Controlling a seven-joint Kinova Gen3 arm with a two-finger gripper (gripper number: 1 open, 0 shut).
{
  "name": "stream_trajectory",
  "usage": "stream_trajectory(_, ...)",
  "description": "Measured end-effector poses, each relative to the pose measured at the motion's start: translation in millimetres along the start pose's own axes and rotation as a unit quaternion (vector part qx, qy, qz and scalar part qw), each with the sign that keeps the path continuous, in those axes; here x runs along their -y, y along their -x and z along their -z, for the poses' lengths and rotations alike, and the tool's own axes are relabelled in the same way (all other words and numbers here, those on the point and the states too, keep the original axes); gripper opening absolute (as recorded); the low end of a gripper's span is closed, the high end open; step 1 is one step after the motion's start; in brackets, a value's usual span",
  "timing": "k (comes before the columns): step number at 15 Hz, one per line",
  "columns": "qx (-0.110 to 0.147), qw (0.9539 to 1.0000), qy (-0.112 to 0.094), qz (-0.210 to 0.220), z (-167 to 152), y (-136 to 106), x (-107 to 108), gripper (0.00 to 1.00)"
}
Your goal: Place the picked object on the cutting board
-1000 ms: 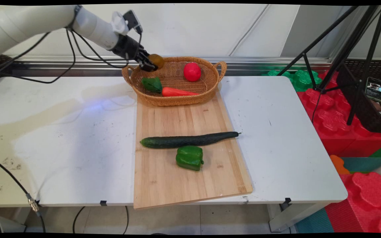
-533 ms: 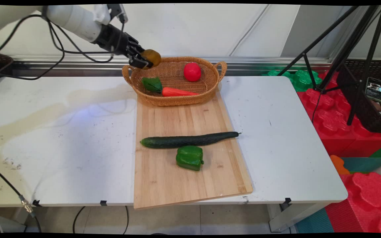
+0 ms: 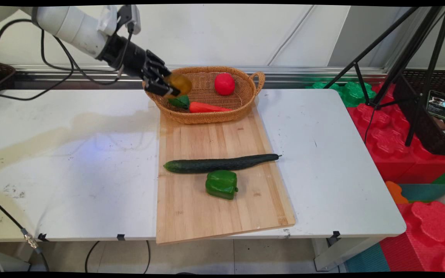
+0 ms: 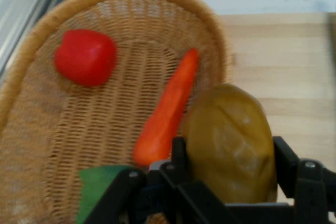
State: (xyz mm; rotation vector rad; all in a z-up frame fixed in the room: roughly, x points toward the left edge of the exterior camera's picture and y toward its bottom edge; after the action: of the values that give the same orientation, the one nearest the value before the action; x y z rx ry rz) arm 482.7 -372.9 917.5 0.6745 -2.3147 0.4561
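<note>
The end effector [image 3: 168, 85] is clamped on a brownish potato [image 3: 179, 83], held above the left rim of the wicker basket [image 3: 245, 106] on the desk [image 3: 72, 162]. In the hand view the pads grip only its lower sides, so a jolt may tip it out onto the carrot [image 3: 207, 107] or the cutting board [image 3: 214, 208].

A white table [image 3: 72, 162] stands before a pale wall [image 3: 222, 34], with red foam blocks [image 3: 396, 143] and a black tripod [image 3: 411, 58] beside it.

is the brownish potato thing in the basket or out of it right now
Out. The potato is clamped in the hand, held in the air above the basket's left rim, not resting inside beside the carrot.
</note>
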Motion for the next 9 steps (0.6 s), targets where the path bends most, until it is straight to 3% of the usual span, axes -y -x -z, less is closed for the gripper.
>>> stream_trajectory(5,0.008,0.9992,0.039,0.002,-32,6,-30,0.0)
stream_trajectory(9,0.021,0.9984,0.053,0.005,-62,12,-43,0.0)
